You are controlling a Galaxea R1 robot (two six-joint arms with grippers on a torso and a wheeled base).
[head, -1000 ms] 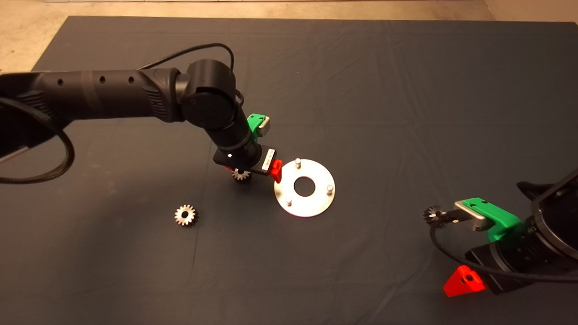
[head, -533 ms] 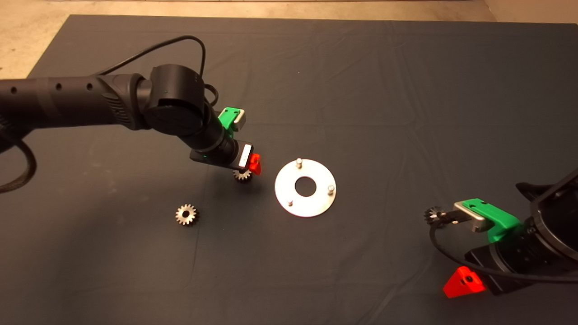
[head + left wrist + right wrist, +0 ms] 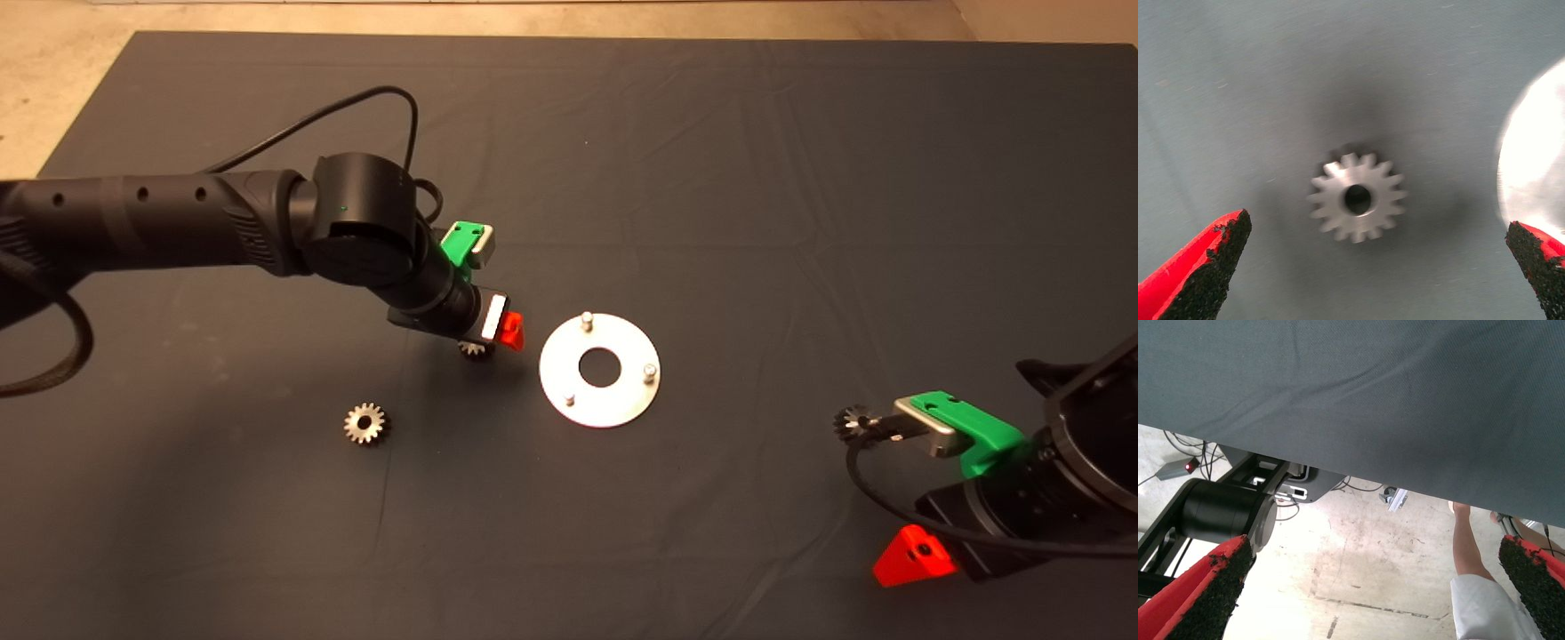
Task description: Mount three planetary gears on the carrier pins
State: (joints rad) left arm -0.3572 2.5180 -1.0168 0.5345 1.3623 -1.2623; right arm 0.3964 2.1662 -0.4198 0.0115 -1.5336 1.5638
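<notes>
From above, we see our left gripper (image 3: 491, 333) low over one planetary gear (image 3: 475, 348) that lies flat on the dark mat (image 3: 711, 178) covering the counter, just beside the silver carrier disc (image 3: 600, 370). All three carrier pins (image 3: 587, 318) stand bare, so we judge that no gear is installed yet. A second gear (image 3: 366, 423) lies well apart toward the left, and a third gear (image 3: 855, 420) lies far right, partly behind our right gripper (image 3: 925, 498), which waits at the lower right edge.

In the left wrist view, we look straight down on the gear (image 3: 1357, 197), centred between our fingers (image 3: 1208, 263), which are spread wide and touch nothing. The disc's bright edge (image 3: 1531, 167) shows near one pad. We judge this centring is meant to let the fingers close evenly on the toothed rim.

In the right wrist view, our fingers (image 3: 1211, 587) are wide apart and hold nothing, pointing past the mat's edge (image 3: 1371, 400) at the floor, where a person's leg (image 3: 1468, 553) shows.
</notes>
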